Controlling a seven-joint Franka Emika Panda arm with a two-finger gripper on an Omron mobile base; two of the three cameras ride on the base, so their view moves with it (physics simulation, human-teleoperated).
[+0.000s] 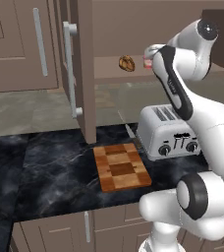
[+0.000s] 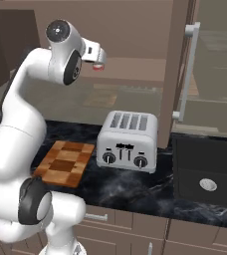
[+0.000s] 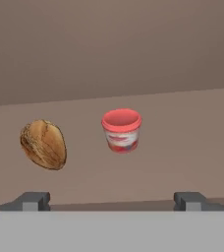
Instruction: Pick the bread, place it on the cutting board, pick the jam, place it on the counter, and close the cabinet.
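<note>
The bread [image 3: 43,144], a golden-brown bun, lies on the open cabinet's shelf to the left of the jam [image 3: 122,130], a small pinkish-red jar. My gripper [image 3: 112,201] is open and faces the shelf, with the jam straight ahead between its fingertips [image 3: 33,201] but still apart from them. In the left base view the bread [image 1: 126,63] sits on the shelf, just left of my hand. The checkered cutting board [image 1: 121,166] lies on the black marble counter [image 1: 45,167] below. The cabinet door [image 1: 84,74] stands open.
A silver toaster [image 1: 170,132] stands on the counter right of the board, under my arm. The open door's long handle [image 2: 187,69] juts out to the right of the toaster [image 2: 128,140]. A dark sink [image 2: 210,172] lies at the far right.
</note>
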